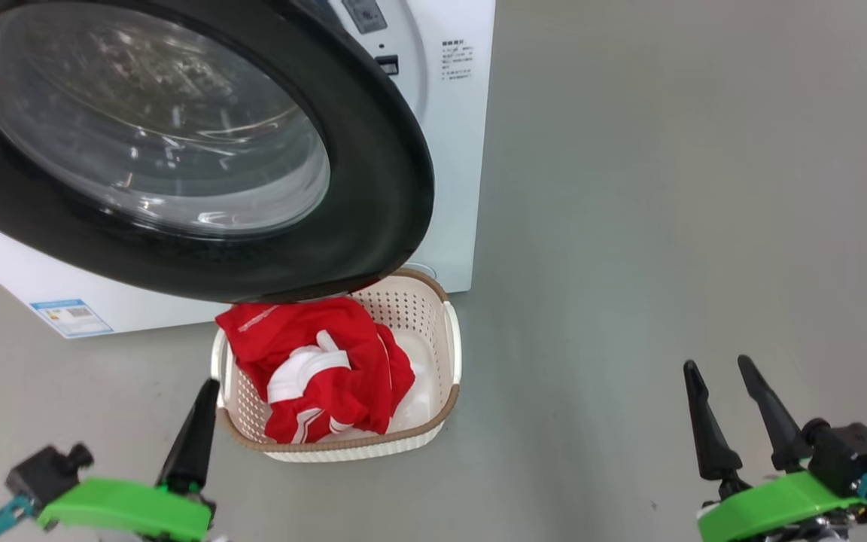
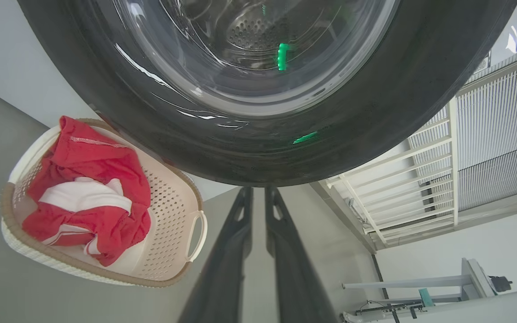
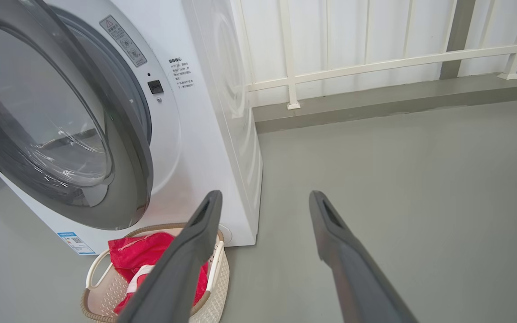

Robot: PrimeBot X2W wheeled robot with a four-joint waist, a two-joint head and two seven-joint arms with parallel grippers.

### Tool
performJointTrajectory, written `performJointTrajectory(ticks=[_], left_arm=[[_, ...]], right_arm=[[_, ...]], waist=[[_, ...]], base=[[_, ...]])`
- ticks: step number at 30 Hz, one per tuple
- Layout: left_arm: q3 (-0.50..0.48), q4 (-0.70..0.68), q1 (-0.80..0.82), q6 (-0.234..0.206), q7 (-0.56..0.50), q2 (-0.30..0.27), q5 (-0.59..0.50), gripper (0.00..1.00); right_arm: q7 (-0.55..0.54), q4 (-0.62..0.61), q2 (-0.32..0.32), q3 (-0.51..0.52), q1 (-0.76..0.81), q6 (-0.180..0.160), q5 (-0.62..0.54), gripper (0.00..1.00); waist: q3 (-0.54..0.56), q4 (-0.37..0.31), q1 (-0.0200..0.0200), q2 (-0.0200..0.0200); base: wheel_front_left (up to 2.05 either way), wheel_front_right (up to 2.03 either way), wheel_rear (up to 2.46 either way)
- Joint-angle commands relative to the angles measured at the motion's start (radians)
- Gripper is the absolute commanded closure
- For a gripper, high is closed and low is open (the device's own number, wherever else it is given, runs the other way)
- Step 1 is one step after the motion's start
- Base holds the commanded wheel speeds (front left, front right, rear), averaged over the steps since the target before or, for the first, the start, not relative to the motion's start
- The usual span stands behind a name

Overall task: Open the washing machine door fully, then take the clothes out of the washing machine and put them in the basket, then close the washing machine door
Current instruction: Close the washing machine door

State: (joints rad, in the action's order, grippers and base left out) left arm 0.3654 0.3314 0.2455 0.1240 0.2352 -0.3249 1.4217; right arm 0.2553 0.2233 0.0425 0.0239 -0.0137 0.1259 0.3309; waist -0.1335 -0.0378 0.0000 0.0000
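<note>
Nearest, the left gripper (image 1: 209,385) has its fingers almost together with only a thin slit between them, holding nothing; the right gripper (image 1: 717,363), well apart over the grey floor (image 1: 667,188), is spread wide and empty. Just beside the left gripper, the cream basket (image 1: 452,346) holds the red-and-white clothes (image 1: 328,369). Beyond, the washing machine door (image 1: 388,188) stands swung out from the white washing machine (image 1: 456,150), its black rim overhanging the basket's far end

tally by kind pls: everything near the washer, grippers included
Washing machine: 1
Washing machine door: 1
Basket: 1
Red clothes heap: 1 (can't tell how many garments are in it)
Grippers: 2 (left gripper, right gripper)
Total: 6
</note>
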Motion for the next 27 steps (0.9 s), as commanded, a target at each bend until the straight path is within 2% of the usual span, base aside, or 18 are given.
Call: performJointTrajectory(ticks=[1, 2, 3, 4, 10, 16, 17, 23, 27], left_arm=[[-0.028, -0.012, -0.009, 0.007, 0.019, -0.044, -0.036, 0.72], [-0.028, -0.008, -0.021, 0.007, 0.023, -0.052, -0.060, 0.58], [-0.035, 0.001, -0.031, 0.007, 0.025, -0.059, -0.090, 0.32], [-0.058, 0.005, -0.041, 0.007, 0.025, -0.058, -0.124, 0.00], [-0.191, 0.004, -0.118, 0.007, 0.026, -0.006, -0.319, 0.00], [-0.265, -0.008, -0.167, 0.007, 0.026, 0.026, -0.514, 0.00], [-0.265, -0.008, -0.167, 0.007, 0.026, 0.026, -0.514, 0.00], [-0.338, -0.042, -0.212, 0.007, 0.026, 0.053, -0.800, 0.00], [-0.403, -0.079, -0.237, 0.007, 0.026, 0.103, -0.926, 0.00]], right_arm=[[0.006, -0.023, 0.008, -0.014, 0.013, 0.005, -0.017, 0.00], [0.006, -0.023, 0.009, -0.012, 0.017, 0.005, -0.018, 0.00], [0.006, -0.023, 0.010, -0.010, 0.020, 0.005, -0.018, 0.00], [0.006, -0.024, 0.010, -0.007, 0.023, 0.005, -0.019, 0.00], [0.006, -0.026, 0.013, 0.007, 0.046, 0.005, -0.019, 0.00], [0.006, -0.024, 0.013, 0.027, 0.067, 0.005, -0.005, 0.00], [0.006, -0.024, 0.013, 0.027, 0.067, 0.005, -0.005, 0.00], [0.006, -0.025, 0.013, 0.039, 0.082, 0.005, 0.007, 0.00], [0.006, -0.028, 0.014, 0.042, 0.087, 0.005, 0.008, 0.00]], waist=[[0.010, 0.005, 0.0000, 0.0000], [0.013, 0.006, 0.0000, 0.0000], [0.015, 0.008, 0.0000, 0.0000], [0.017, 0.009, 0.0000, 0.0000], [0.035, 0.015, 0.0000, 0.0000], [0.055, 0.021, 0.0000, 0.0000], [0.055, 0.021, 0.0000, 0.0000], [0.071, 0.019, 0.0000, 0.0000], [0.077, 0.018, 0.0000, 0.0000]], base=[[0.00, 0.00, 0.00], [0.00, 0.00, 0.00], [0.00, 0.00, 0.00], [0.00, 0.00, 0.00], [0.00, 0.00, 0.00], [0.00, 0.00, 0.00], [0.00, 0.00, 0.00], [0.00, 0.00, 0.00], [0.00, 0.00, 0.00]])
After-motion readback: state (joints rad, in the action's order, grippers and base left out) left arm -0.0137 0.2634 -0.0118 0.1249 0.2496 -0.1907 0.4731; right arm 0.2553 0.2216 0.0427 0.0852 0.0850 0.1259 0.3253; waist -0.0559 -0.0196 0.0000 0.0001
